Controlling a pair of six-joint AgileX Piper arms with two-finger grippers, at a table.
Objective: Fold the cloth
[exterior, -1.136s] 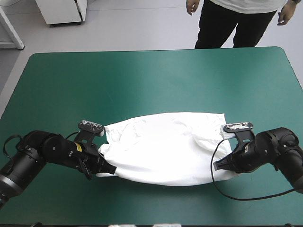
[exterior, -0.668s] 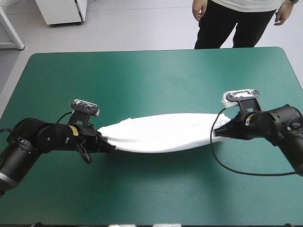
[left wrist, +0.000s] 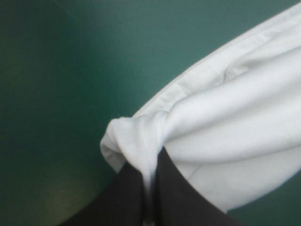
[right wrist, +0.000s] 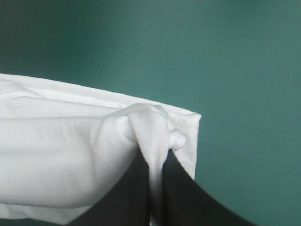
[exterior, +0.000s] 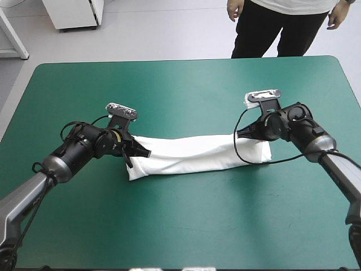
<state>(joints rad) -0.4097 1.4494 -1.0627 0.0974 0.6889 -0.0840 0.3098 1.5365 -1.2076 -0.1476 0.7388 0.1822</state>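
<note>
Now my two grippers each hold one end of the T-shirt (exterior: 197,153). It is white and folded into a long, thin strip. It lies on the teal-green counter (exterior: 180,84), a bit below the middle of the high view, and runs from left to right.

My left gripper (exterior: 142,152) is at the left end of the strip, left of the picture's middle. Its black fingers (left wrist: 123,193) are almost pressed together, with a bunched bit of white cloth pinched between them. In my left wrist view the cloth puffs out in a small knob just past the fingertips. The rest spreads away to one side in soft rolls. A sewn hem runs along the edge of the cloth next to the bare cover. In the high view one corner of the strip pokes out past this gripper, toward the lower left of the picture.

My right gripper (exterior: 241,134) is at the right end of the strip, right of the picture's middle. It sits a little higher in the picture than the left one. Its fingers (right wrist: 183,197) are also nearly closed on a pinch of cloth. Just ahead of them and a bit to the side is a square, hemmed corner of the T-shirt.
</note>
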